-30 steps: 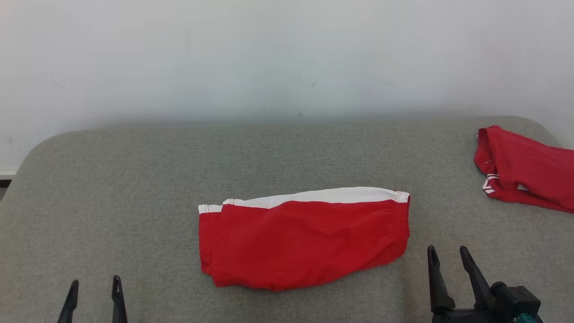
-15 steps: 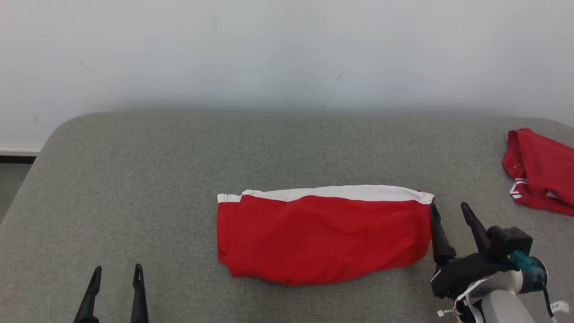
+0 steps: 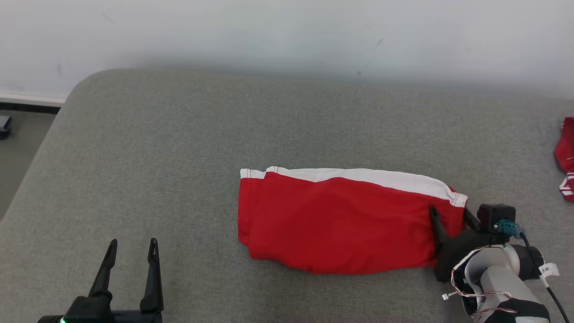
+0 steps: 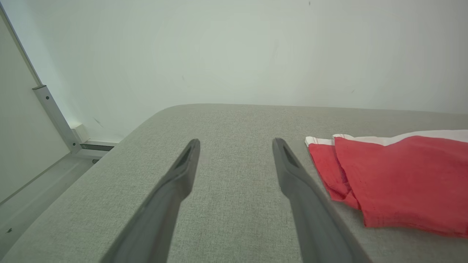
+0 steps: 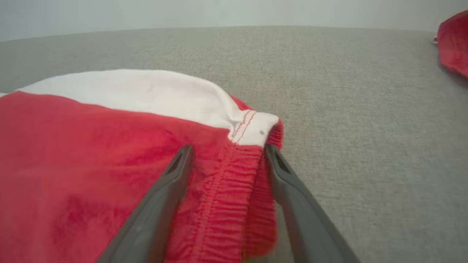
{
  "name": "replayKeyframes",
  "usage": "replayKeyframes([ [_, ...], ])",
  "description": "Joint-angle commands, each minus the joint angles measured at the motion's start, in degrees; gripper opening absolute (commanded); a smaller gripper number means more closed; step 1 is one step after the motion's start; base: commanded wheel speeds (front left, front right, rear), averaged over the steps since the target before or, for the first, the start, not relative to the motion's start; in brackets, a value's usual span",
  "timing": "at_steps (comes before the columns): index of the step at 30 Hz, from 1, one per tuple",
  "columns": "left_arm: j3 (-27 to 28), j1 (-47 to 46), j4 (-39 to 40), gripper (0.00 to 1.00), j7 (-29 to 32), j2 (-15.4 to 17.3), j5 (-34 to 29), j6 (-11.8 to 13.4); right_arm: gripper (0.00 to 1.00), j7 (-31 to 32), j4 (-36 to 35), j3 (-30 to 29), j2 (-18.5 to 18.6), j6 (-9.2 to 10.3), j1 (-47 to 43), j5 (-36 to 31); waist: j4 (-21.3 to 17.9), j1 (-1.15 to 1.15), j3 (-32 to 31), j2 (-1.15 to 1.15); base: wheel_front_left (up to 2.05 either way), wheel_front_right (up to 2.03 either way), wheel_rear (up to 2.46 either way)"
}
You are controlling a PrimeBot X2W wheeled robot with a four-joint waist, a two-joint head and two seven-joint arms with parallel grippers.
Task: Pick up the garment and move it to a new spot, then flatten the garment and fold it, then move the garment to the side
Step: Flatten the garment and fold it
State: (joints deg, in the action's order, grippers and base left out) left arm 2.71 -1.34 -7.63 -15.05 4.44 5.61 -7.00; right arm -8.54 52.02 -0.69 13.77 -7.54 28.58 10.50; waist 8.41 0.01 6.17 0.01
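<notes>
On the grey table [image 3: 179,134], roughly at its middle, lies the garment [image 3: 345,220]: red shorts with a white band [image 3: 358,176] along the far edge, folded into a compact oblong and lying fairly flat. At the garment's right end the right gripper [image 3: 449,213] is spread wide, one finger over the red cloth and the other just outside the end, so that the gathered waistband [image 5: 226,190] sits between them; nothing is pinched yet. Well to the garment's left and nearer the robot, the left gripper [image 3: 133,242] hovers with its fingers apart and nothing between them, clear of the cloth. Far to the garment's right, another red piece of clothing [image 3: 566,157] sits apart from it. With the folding apparently finished, the step in hand looks like the last one, moving the garment aside. The next move probably calls for closing the right fingers on every layer at the waistband, so the fold keeps its shape while the cloth is carried or dragged.
</notes>
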Motion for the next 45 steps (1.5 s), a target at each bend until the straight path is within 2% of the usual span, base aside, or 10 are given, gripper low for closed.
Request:
replayKeyframes([
  [1,0.0,-0.7,-0.3,1.00,-0.1,-0.1,-0.2,0.0,1.00,0.0,1.9,0.3,0.0,0.16,0.8,0.5,1.1,-0.01,0.8,-0.01,0.00,0.00,0.00],
  [12,-0.1,-1.1,-0.6,1.00,-0.1,-0.3,-0.5,-0.5,1.00,-2.7,11.8,1.0,0.8,0.17,3.2,1.8,1.7,-0.01,0.3,-0.01,0.00,0.00,0.00],
  [19,0.6,-0.1,-0.8,1.00,-0.1,-0.5,-0.5,-0.4,1.00,-4.6,15.2,0.5,1.1,0.21,3.9,2.5,1.5,-0.01,0.3,-0.01,0.00,0.00,0.00],
  [30,1.6,0.8,-1.0,1.00,-0.1,-0.8,-0.8,-0.4,1.00,-5.9,15.3,1.3,-0.2,0.18,4.1,4.0,-0.3,-0.01,-0.7,-0.01,0.00,0.00,0.00],
  [38,1.4,-0.2,-1.5,1.00,-0.1,-1.0,-1.1,-0.4,1.00,-0.7,17.6,3.9,-2.0,0.17,6.2,5.0,-0.5,-0.01,-0.4,-0.01,0.00,0.00,0.00],
  [39,1.3,-0.2,-1.6,1.00,-0.1,-1.0,-1.1,-0.4,0.73,0.1,17.8,4.0,-2.5,0.17,6.5,5.8,-0.4,-0.01,-0.3,-0.01,0.00,0.00,0.00],
  [40,1.3,-0.3,-1.7,1.00,-0.1,-0.9,-1.0,-0.4,0.25,1.1,18.0,4.3,-2.7,0.17,6.7,6.4,-0.2,-0.01,-0.3,-0.01,0.00,0.00,0.00],
  [41,1.2,-0.4,-1.9,1.00,-0.1,-0.7,-0.9,-0.4,0.00,2.2,18.1,4.7,-3.0,0.17,6.8,7.0,-0.1,-0.01,-0.3,-0.01,0.00,0.00,0.00],
  [45,1.2,-0.2,-2.2,1.00,-0.1,-0.6,-0.9,-0.4,0.00,4.2,17.9,6.1,-2.9,0.17,6.7,8.8,0.1,-0.01,-0.7,-0.01,0.00,0.00,0.00],
])
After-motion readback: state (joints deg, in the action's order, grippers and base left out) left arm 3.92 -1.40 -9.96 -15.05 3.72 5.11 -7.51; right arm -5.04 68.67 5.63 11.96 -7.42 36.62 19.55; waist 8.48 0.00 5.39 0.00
